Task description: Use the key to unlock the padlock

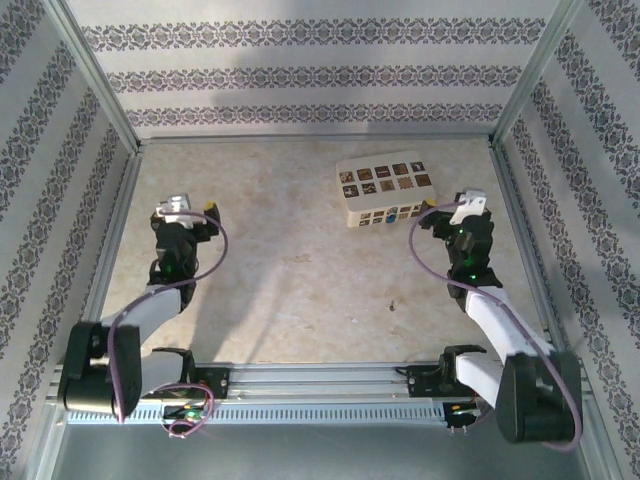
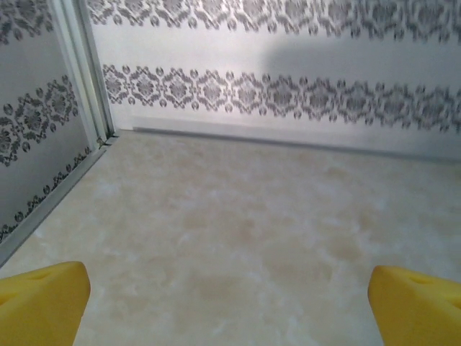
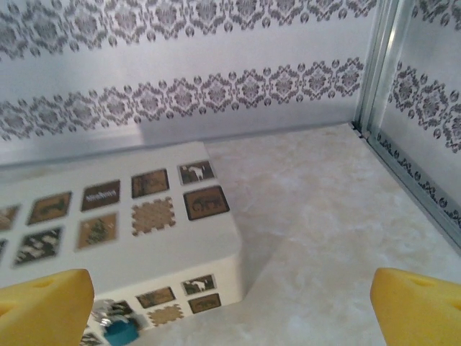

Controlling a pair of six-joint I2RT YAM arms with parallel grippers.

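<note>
Beige marbled table top (image 1: 300, 270) fills the floor of an enclosure whose walls carry grey patterned bands. Toward the far right of it lies a cream box (image 1: 385, 192), its top and near side set with small brown picture tiles.

The padlock (image 3: 119, 328) shows as a small teal body with a bit of silver metal just beside it, at the foot of the box's near side. In the top view it is a blue spot (image 1: 392, 214) at the same place. Whether the silver part is the key or the shackle is too small to tell. A tiny dark speck (image 1: 391, 303) lies on the bare table nearer than the box; what it is cannot be made out.

The left gripper (image 1: 190, 210) hangs over the left side of the table, well apart from the box. In its wrist view (image 2: 230, 317) the yellow pads (image 2: 43, 303) stand wide apart with only bare table between them.

The right gripper (image 1: 462, 212) is near the right wall, just right of the box. Its wrist view (image 3: 230, 317) shows its own yellow pads (image 3: 418, 310) spread wide and holding nothing, with the box's right corner between them and the padlock close to the left pad.
</note>
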